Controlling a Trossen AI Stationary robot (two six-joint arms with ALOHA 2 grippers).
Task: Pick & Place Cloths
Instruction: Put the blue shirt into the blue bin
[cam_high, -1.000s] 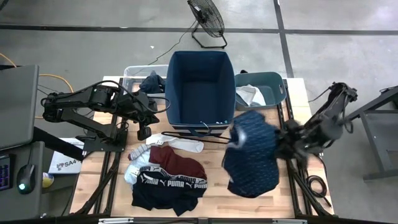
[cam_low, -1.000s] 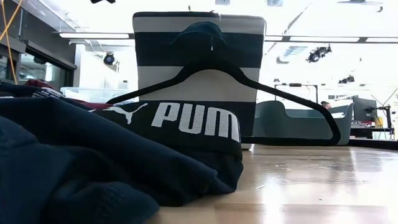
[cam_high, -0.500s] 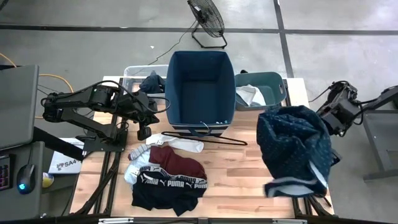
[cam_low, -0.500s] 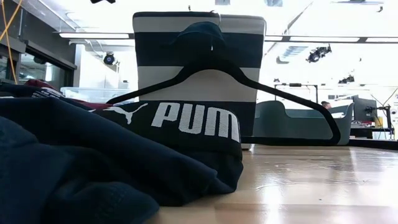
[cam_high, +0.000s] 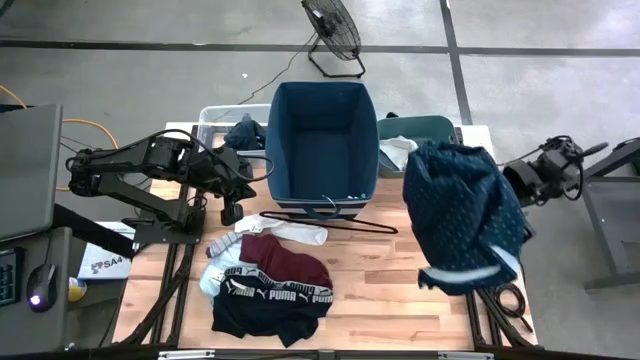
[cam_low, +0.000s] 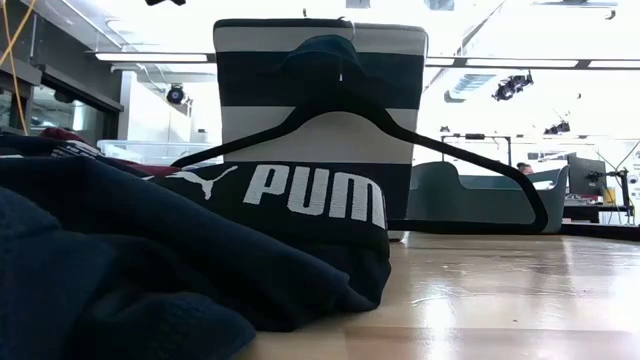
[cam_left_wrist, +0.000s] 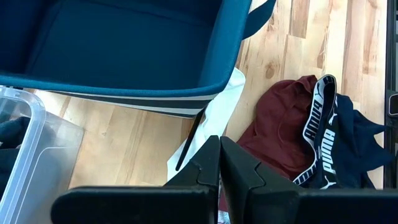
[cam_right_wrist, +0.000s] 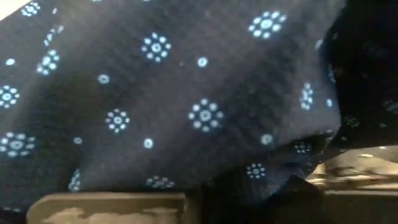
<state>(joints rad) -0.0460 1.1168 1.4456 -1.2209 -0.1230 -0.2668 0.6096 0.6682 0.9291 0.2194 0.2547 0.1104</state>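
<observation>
The navy white-dotted cloth (cam_high: 462, 215) billows in the air over the table's right side and fills the right wrist view (cam_right_wrist: 186, 93). My right gripper (cam_high: 515, 182) is at its right edge, with the fingers covered by the fabric. A pile lies at the near left: a maroon cloth (cam_high: 292, 262), a black cloth with a PUMA waistband (cam_high: 272, 300), a white cloth (cam_high: 285, 232) and a pale blue-grey one (cam_high: 212, 276). My left gripper (cam_high: 232, 212) (cam_left_wrist: 219, 163) hovers shut beside the blue bin, above the white cloth, touching nothing. My right gripper has the navy dotted cloth, which is lifted clear of the table and spread out from it toward the table's left. The cloth itself hides the fingers, so neither the part held nor the kind of hold shows. Its pale-edged hem (cam_high: 462, 274) hangs lowest, slack.
A tall blue bin (cam_high: 322, 140) stands at the far middle. A clear tub (cam_high: 222, 126) holding a dark cloth is on its left, and a teal tub (cam_high: 440, 132) with a white cloth (cam_high: 402, 152) on its right. A black wire hanger (cam_high: 335, 222) lies before the bin.
My right gripper has drawn back toward the table's right edge and up, rolling as it went. The navy dotted cloth has swung with it, from hanging over the table's near right to spread higher and farther back, beside the teal tub. The left arm kept still.
</observation>
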